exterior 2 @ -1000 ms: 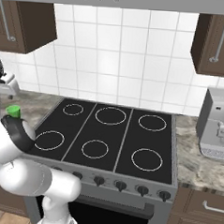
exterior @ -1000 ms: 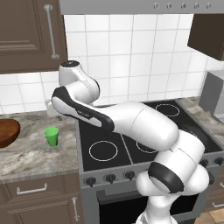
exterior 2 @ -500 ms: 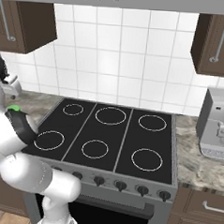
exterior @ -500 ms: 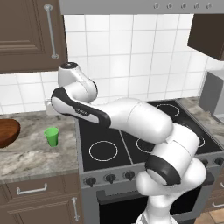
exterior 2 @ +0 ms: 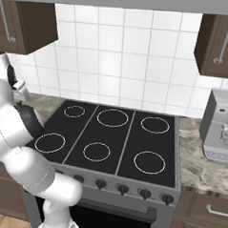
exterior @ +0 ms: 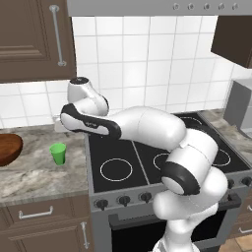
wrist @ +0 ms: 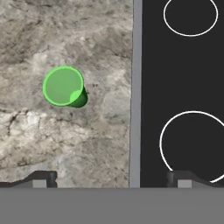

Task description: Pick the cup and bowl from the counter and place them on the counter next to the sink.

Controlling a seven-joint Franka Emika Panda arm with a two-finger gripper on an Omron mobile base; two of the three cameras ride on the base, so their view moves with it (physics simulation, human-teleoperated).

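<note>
The green cup (exterior: 58, 153) stands upright on the marbled counter (exterior: 34, 174), left of the stovetop. At the left edge of the same counter sits the dark reddish-brown bowl (exterior: 7, 148), partly cut off. In the hand view the cup (wrist: 63, 86) lies up and to the left, seen from above, well apart from my gripper (wrist: 113, 180). The gripper is open, its fingertips (wrist: 41, 179) spread wide with nothing between them, above the counter's (wrist: 65, 35) edge by the stove. The sink is out of view.
The black stovetop (exterior: 147, 157) with white burner rings borders the counter on the right, with a grey trim strip (wrist: 136, 87) between them. A grey coffee machine (exterior 2: 222, 127) stands on the far right counter. Dark wall cabinets (exterior: 29, 39) hang above.
The arm has swung a little to the right over the counter, and now covers the cup in the right base view. The gripper stays open. Cup and bowl have not moved.
</note>
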